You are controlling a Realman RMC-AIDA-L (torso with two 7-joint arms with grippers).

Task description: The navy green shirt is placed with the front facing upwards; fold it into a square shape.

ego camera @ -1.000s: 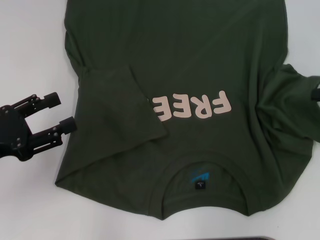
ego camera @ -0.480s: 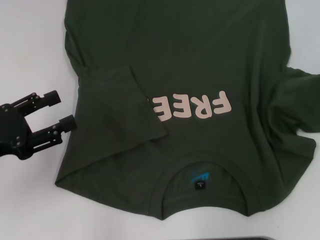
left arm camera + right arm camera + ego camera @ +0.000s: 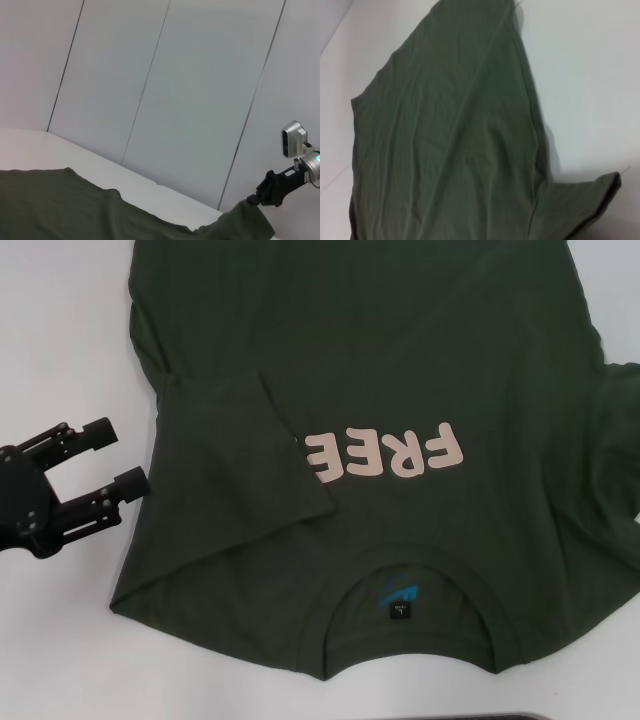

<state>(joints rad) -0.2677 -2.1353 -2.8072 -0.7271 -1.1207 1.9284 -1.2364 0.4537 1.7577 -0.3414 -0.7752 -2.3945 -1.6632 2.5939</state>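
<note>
Olive: one navy green shirt (image 3: 400, 370) (one sleeve folded).

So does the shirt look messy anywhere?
Yes. On the shirt, the left sleeve is folded in and hides part of the pink letters. The right sleeve is lifted by the right gripper.

The navy green shirt (image 3: 400, 370) runs off the head view's edge at twelve o'clock, so its hem is unseen, and its sleeve at three o'clock is cut off too. The folded-in sleeve (image 3: 250, 450) hides the end of the pink letters (image 3: 385, 452). The neck label (image 3: 400, 612) print is too small to read.
</note>
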